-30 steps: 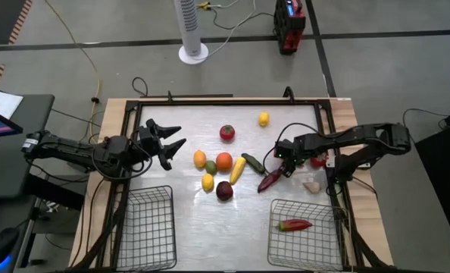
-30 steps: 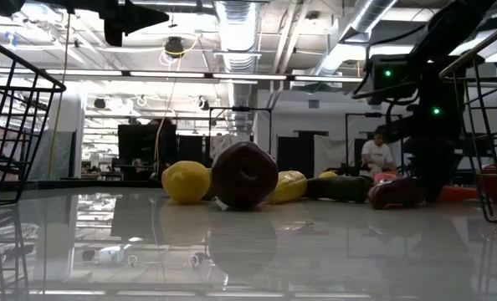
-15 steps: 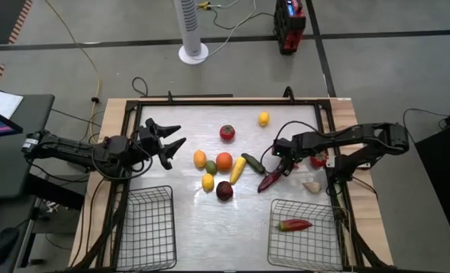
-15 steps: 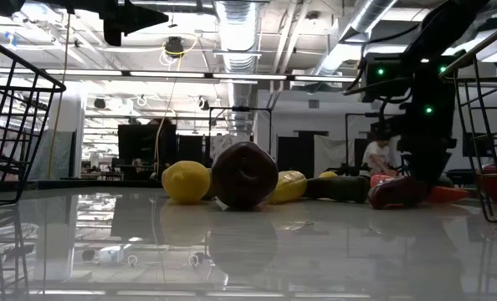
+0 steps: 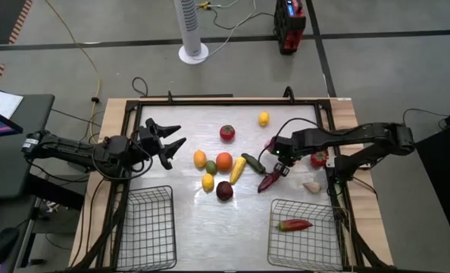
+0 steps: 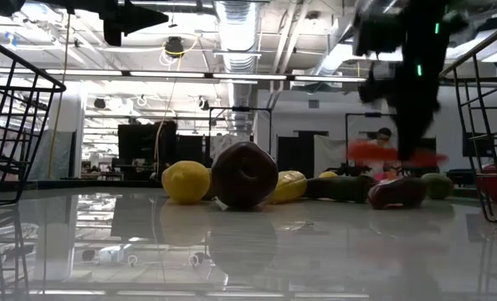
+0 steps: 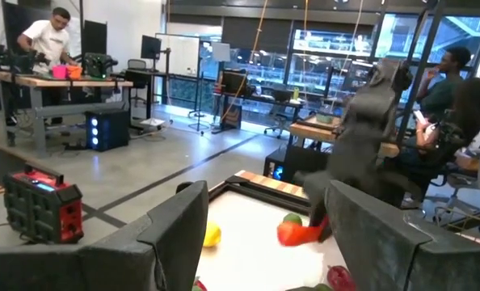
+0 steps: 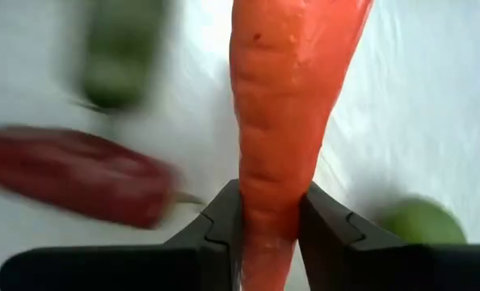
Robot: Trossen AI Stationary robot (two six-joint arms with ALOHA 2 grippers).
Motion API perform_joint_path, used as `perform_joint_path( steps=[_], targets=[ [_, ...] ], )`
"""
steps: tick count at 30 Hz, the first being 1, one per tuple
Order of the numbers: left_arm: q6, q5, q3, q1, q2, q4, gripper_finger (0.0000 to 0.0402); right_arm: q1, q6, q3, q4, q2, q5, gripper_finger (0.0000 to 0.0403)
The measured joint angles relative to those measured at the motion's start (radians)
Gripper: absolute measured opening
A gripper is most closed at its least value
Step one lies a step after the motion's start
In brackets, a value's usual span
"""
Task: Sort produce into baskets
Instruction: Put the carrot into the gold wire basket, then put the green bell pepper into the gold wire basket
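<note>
Produce lies in a cluster at mid-table: an orange (image 5: 223, 161), a dark purple piece (image 5: 224, 190), a green cucumber (image 5: 252, 162), a dark red chilli (image 5: 269, 180), a tomato (image 5: 227, 133) and a lemon (image 5: 264, 118). My right gripper (image 5: 280, 161) hovers just right of the cucumber, shut on an orange carrot (image 8: 296, 81), which hangs above the table in the low view (image 6: 395, 153). My left gripper (image 5: 168, 142) waits open above the table's left side. Two wire baskets (image 5: 145, 227) (image 5: 304, 233) stand at the near edge. My right gripper pinches the carrot between its two fingers (image 8: 321, 218), on the two long sides where the body narrows (image 8: 268, 182). The fingers come from above and lie across it. The carrot hangs about level, lifted clear of the table.
A red pepper (image 5: 294, 224) lies in the right basket. A garlic bulb (image 5: 311, 186) and a red piece (image 5: 318, 159) sit by the table's right edge. A green lime (image 8: 422, 222) lies on the table under my right gripper. People stand in the room behind.
My right gripper has shut on the carrot and risen, shifting slightly toward the table's left and far edges. The carrot, which lay on the table beside the chilli, is now lifted clear.
</note>
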State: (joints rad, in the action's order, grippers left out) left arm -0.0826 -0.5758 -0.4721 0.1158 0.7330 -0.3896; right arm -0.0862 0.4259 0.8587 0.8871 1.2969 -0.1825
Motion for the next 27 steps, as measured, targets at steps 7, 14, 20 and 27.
perform_joint_path(
  steps=[7, 14, 20, 27],
  targets=[
    [0.000, 0.000, 0.000, 0.000, 0.000, 0.006, 0.0238, 0.320, 0.112, 0.122, -0.008, -0.131, 0.056, 0.0136],
    [-0.015, 0.007, 0.000, 0.000, 0.000, 0.007, 0.0238, 0.694, 0.414, 0.123, 0.011, -0.162, 0.054, 0.0134],
    [-0.035, 0.020, 0.000, 0.000, 0.000, 0.013, 0.0238, 0.896, 0.642, 0.123, 0.011, -0.086, 0.053, 0.0150],
    [-0.058, 0.020, 0.000, 0.001, 0.000, 0.015, 0.0238, 0.934, 0.750, 0.123, 0.025, 0.000, 0.094, 0.0218]
  ],
)
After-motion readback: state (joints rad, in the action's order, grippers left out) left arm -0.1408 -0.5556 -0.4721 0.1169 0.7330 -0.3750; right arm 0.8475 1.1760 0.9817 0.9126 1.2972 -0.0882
